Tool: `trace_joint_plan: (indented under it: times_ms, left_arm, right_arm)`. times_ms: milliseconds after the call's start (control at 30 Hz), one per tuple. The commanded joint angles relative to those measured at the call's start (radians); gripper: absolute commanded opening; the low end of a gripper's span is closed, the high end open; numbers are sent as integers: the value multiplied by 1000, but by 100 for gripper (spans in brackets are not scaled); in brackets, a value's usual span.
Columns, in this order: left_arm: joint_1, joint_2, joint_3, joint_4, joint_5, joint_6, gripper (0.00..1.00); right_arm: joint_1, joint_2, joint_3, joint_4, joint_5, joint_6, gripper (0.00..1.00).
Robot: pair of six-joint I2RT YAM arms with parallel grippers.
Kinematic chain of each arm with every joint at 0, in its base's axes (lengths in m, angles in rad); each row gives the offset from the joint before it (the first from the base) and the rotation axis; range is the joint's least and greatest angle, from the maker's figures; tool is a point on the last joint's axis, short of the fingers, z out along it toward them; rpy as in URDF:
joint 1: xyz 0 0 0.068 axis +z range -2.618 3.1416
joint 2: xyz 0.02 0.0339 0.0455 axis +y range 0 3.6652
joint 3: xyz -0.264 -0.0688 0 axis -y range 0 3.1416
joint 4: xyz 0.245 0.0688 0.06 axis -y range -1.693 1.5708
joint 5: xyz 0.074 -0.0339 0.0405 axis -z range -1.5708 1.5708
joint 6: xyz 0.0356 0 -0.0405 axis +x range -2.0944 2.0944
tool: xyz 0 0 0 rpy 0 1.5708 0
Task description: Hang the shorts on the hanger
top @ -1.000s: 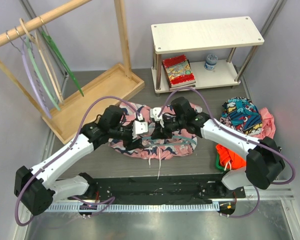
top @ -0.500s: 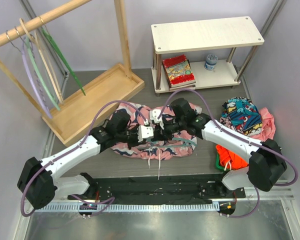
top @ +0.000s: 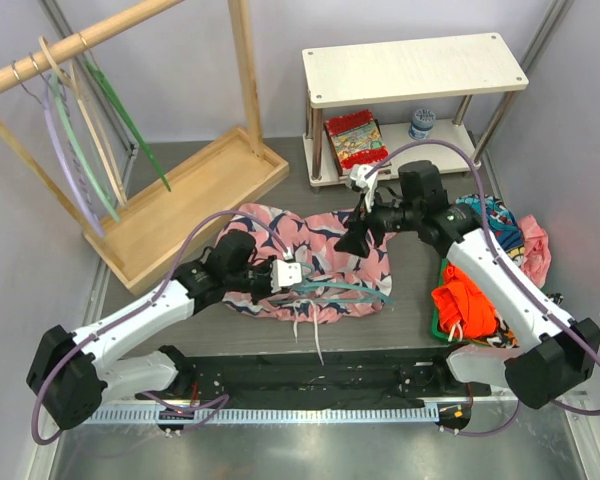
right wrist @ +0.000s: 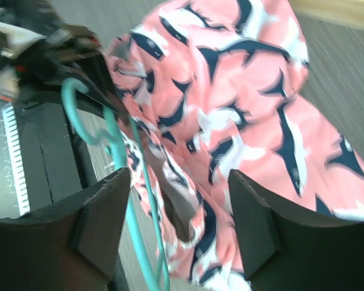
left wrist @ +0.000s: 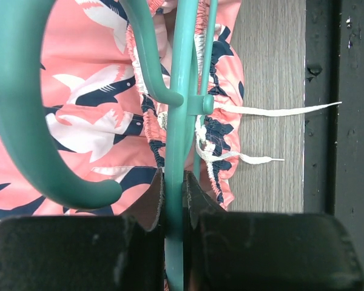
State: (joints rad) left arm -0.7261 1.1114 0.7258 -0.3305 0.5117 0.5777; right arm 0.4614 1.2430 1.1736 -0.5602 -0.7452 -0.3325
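The pink shorts (top: 325, 245) with navy and white bird shapes lie crumpled on the table between the arms, their white drawstring (left wrist: 279, 111) trailing toward the front edge. The teal hanger (top: 350, 290) lies across their near edge. My left gripper (top: 295, 280) is shut on the hanger (left wrist: 176, 121) just below its hook, the thin bar pinched between both pads. My right gripper (top: 356, 237) hangs open above the shorts' far right part. In the right wrist view the open right gripper (right wrist: 179, 212) holds nothing, and shorts (right wrist: 261, 109) and hanger (right wrist: 118, 163) lie below it.
A wooden rack (top: 190, 190) with several hangers (top: 80, 130) stands at the back left. A low shelf (top: 410, 70) with a book (top: 355, 140) is at the back right. An orange-red garment (top: 460, 305) and turquoise cloth (top: 485, 230) lie on the right.
My left gripper closed on the hanger. My right gripper opened, let go and drew back up and to the right, away from the shorts' middle.
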Motion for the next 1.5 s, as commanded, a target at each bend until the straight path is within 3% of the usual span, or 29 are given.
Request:
trace_joint_plan:
  times_ms: [0, 233, 567, 800, 867, 900, 967, 1467]
  left_arm:
    - [-1, -42, 4, 1, 13, 33, 0]
    - [-1, -65, 7, -15, -4, 33, 0]
    - [-1, -87, 0, -18, -30, 14, 0]
    - [-2, -104, -3, -22, -68, -3, 0]
    - [-3, -113, -5, -22, -70, -7, 0]
    - [-3, -116, -6, -24, -71, -9, 0]
    - [-3, -128, -5, -34, -82, -13, 0]
    - [114, -232, -8, -211, -177, 39, 0]
  right_arm:
    - [-35, 59, 49, -220, 75, 30, 67]
    - [-52, 260, 57, -394, 135, -26, 49]
    - [-50, 371, -15, -339, 185, 46, 46]
    - [-50, 381, -37, -368, 129, 7, 44]
    - [-49, 384, -43, -365, 133, 4, 36]
    - [-50, 391, -43, -360, 141, 4, 16]
    - [-52, 394, -37, -359, 181, 10, 1]
    - [-239, 234, -84, -399, 363, -63, 1]
